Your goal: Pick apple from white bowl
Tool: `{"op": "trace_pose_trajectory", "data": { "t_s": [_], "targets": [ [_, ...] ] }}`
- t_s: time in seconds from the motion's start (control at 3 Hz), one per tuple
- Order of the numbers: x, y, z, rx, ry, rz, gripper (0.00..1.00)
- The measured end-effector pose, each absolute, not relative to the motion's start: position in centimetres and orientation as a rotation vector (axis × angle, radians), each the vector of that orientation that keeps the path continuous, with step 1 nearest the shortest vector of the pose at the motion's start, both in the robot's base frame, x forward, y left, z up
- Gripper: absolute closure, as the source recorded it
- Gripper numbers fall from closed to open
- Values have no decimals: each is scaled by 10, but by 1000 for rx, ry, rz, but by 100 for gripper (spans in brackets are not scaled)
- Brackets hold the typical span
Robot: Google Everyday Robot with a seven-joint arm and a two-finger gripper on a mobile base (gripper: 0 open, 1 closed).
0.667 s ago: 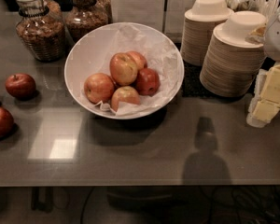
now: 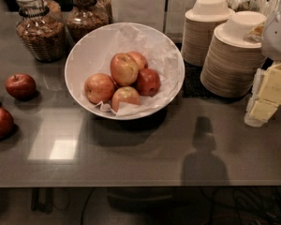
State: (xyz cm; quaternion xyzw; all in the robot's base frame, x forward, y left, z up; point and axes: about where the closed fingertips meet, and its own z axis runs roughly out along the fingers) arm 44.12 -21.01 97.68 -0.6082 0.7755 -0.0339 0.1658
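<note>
The gray desk holds everything. The big white bowl sits in the middle of it. Stacked beige bowls stand to its right. My claw hangs by those stacks, away from the bowl. It is open. The apples lie piled on paper inside the white bowl.

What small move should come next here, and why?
Probably carry the gripper across to above the white bowl: it sits at the right edge beside the stacked bowls, well clear of the top apple, which lies exposed.
</note>
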Motion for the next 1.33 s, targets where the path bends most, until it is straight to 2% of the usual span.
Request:
{"op": "trace_pose_trajectory", "data": {
  "t_s": [0.67, 1.0, 1.33],
  "targets": [
    [462, -149, 965, -1810, 2073, -59, 0],
    [462, -148, 965, -1810, 2071, -64, 0],
    [477, -120, 969, -1787, 1982, -56, 0]
  ]
}}
